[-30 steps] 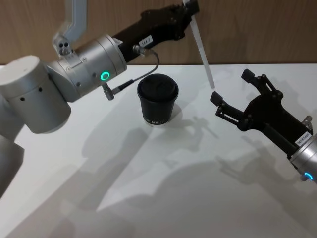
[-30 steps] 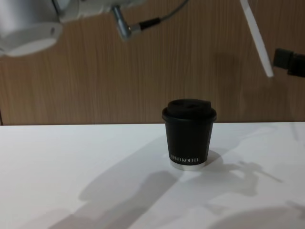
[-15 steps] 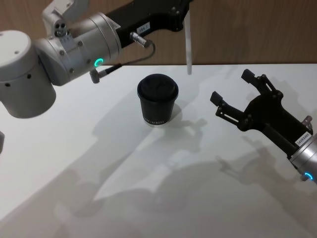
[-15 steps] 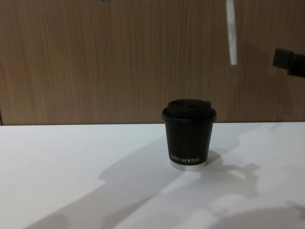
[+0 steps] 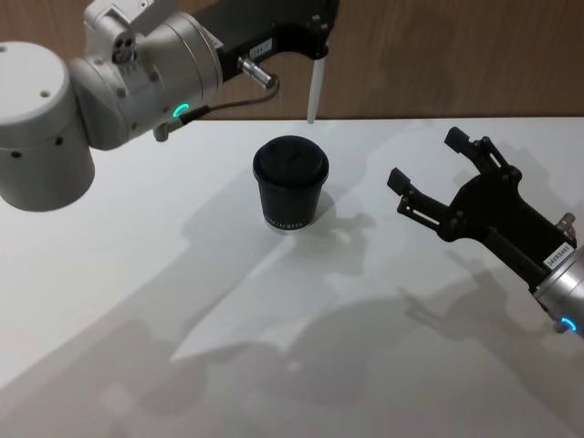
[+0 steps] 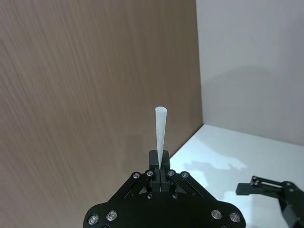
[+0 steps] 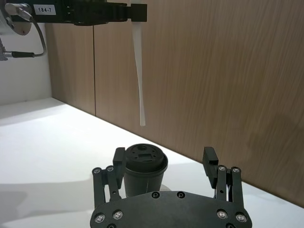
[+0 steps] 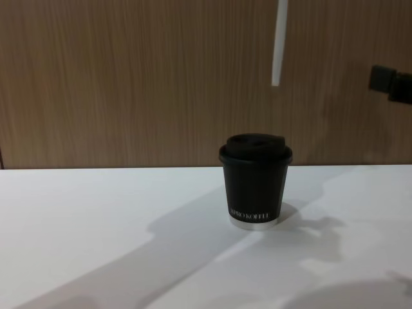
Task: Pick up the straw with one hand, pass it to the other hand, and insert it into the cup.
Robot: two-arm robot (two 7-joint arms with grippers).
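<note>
My left gripper (image 5: 318, 47), black with a silver wrist and a green ring light, is shut on the top of the thin white straw (image 5: 313, 91). The straw (image 8: 279, 45) hangs nearly upright, its lower end in the air above and slightly right of the black lidded cup (image 8: 255, 183). The cup (image 5: 290, 182) stands on the white table. In the left wrist view the straw (image 6: 160, 130) sticks out from the shut left gripper (image 6: 160, 159). My right gripper (image 5: 426, 160) hovers open and empty to the cup's right. In the right wrist view the cup (image 7: 145, 166) sits between the open fingers (image 7: 210, 156), farther off.
A wood-panelled wall (image 8: 129, 77) stands right behind the white table (image 5: 182, 301). The left arm's silver wrist (image 5: 137, 64) and thin black cable (image 5: 219, 105) hang over the table's back left.
My left gripper has carried the straw leftward, from near the right gripper to above the cup, and the straw has swung from slanted to nearly upright. The right gripper has stayed still and open.
</note>
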